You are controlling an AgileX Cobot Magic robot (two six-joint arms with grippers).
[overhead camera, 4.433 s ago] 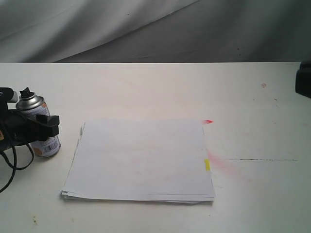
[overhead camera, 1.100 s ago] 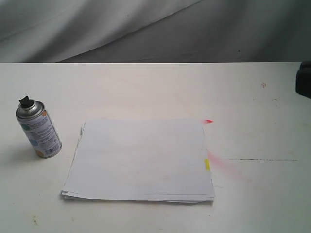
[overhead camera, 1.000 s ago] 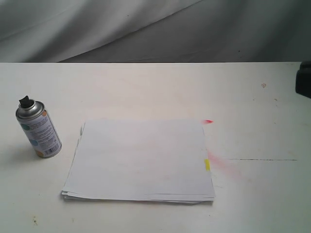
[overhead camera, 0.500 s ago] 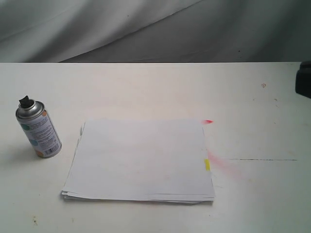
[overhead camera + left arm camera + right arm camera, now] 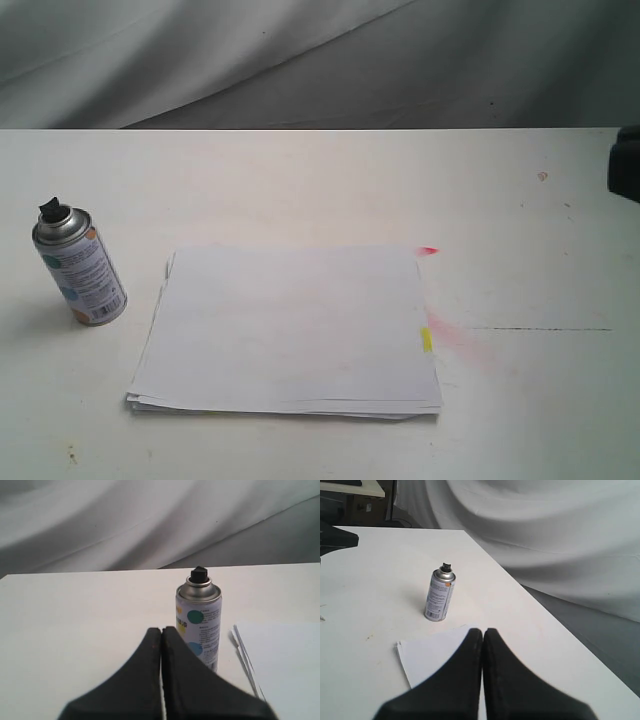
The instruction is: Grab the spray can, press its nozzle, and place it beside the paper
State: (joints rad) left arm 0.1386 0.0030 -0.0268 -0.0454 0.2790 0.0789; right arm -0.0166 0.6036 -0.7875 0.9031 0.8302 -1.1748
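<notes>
- The left claw [image 5: 161,632] is pinched fully shut, jaws pressed together with nothing between them. Same for the right claw [image 5: 482,632]: closed and empty.
- The spray can [image 5: 198,625] stands upright on the table [image 5: 300,180], a little ahead of the left claw's tips and slightly off its centre line, clear of the jaws. From the right claw it's well ahead, past a corner of the paper [image 5: 427,655].
- The paper lies further out on the same side the can is offset to. The can is just beside its edge, not on it.
- So to me the set-down looks done already, and the step in hand is just keeping clear.
- To do that well, I'd move the left claw straight away from the can. Swinging it sideways is risky, because a narrow can like that tips if you clip the shoulder.
- If it does need another grab, spread the jaws first, then close on the labelled body below the shiny dome and stay off the black nozzle [image 5: 199,573].
- There's a pink smudge [image 5: 455,340] on the far side of the paper from the left claw. I can't tell if it's wet.
</notes>
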